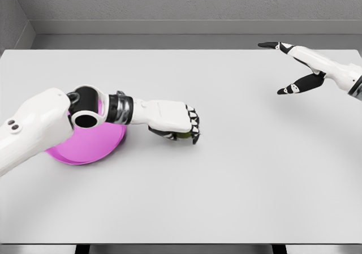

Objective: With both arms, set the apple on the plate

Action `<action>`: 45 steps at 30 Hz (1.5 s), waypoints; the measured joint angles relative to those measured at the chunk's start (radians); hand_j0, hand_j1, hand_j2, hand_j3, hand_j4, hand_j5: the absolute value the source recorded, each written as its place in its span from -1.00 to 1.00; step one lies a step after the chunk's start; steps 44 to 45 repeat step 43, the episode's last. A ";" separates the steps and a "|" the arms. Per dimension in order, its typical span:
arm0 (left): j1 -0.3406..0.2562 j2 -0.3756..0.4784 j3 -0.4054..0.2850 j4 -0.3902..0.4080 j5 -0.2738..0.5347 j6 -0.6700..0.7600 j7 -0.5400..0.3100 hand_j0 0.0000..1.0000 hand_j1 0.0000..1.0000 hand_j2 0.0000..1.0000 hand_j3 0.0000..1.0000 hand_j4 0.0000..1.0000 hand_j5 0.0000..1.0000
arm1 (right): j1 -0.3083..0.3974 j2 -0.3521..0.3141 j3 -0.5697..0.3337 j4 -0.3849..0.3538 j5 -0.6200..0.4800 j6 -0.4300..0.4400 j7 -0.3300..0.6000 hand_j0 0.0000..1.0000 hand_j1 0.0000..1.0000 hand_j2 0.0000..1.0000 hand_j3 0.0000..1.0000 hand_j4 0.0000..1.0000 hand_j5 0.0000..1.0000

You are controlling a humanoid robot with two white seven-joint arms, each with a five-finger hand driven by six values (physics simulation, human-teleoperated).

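The plate point(85, 152) at the left of the frame is bright magenta-pink. The table point(226, 180) is plain pale grey, without pattern. The left hand point(175, 121) is white with black fingertips and a black-and-grey banded wrist; a sliver of yellow-green apple point(182, 136) shows beneath it. The right hand point(300, 67), upper right, is white with black fingers.

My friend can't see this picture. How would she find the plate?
Look at the left side of the big white table. The plate lies there, partly under the robot's left arm, just to the left of the left hand curled over something greenish. It is the only bright pink thing.
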State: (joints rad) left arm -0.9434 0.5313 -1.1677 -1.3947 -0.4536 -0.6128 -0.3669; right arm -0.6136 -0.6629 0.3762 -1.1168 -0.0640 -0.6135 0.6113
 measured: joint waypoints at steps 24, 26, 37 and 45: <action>0.040 0.455 0.100 -0.060 0.149 0.000 0.001 0.75 0.75 0.75 0.75 0.75 0.75 | -0.008 0.000 0.005 -0.001 0.000 0.000 0.000 1.00 1.00 1.00 1.00 1.00 1.00; 0.040 0.454 0.100 -0.059 0.150 0.000 0.003 0.99 0.99 0.99 0.99 0.99 0.99 | -0.008 -0.001 0.007 -0.004 0.000 0.000 0.000 1.00 1.00 1.00 1.00 1.00 1.00; 0.011 0.265 0.102 -0.119 0.323 0.000 0.002 1.00 1.00 1.00 1.00 1.00 1.00 | -0.006 -0.001 0.009 -0.007 0.000 0.000 0.000 1.00 1.00 1.00 1.00 1.00 1.00; 0.012 0.192 0.101 -0.128 0.330 0.000 -0.001 1.00 1.00 1.00 1.00 1.00 1.00 | -0.005 -0.001 0.009 -0.008 0.000 0.000 0.000 1.00 1.00 1.00 1.00 1.00 1.00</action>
